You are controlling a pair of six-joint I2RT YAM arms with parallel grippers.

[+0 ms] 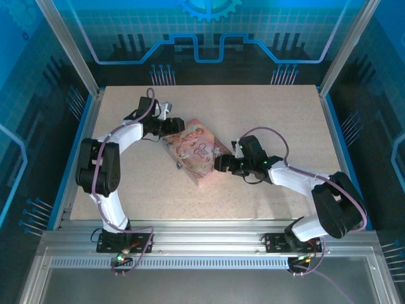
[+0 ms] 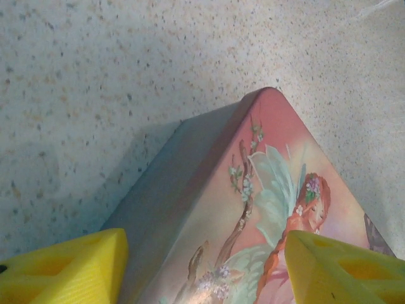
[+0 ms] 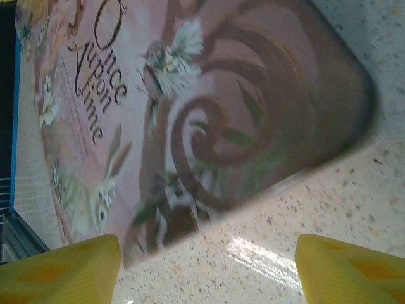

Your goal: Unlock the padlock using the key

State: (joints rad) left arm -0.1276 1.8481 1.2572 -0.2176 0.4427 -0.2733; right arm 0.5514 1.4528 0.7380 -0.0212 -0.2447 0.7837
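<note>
The pink illustrated tin [image 1: 197, 151] lies slanted in the middle of the table. A tiny dark metallic speck at its left edge looks like the padlock [image 1: 179, 166], too small to make out in detail. The key is out of view. My left gripper [image 1: 169, 128] is at the tin's far-left corner. In the left wrist view the left gripper [image 2: 204, 269] is open, its yellow fingertips [image 2: 63, 269] astride that corner of the tin [image 2: 253, 209]. My right gripper [image 1: 220, 163] is at the tin's right side. In the right wrist view the right gripper [image 3: 205, 269] is open over bare table just short of the tin [image 3: 209, 107].
The speckled beige tabletop [image 1: 266, 114] is bordered by a blue rail [image 1: 332, 126] and aluminium frame posts. Both arms bend inward toward the tin from the near edge.
</note>
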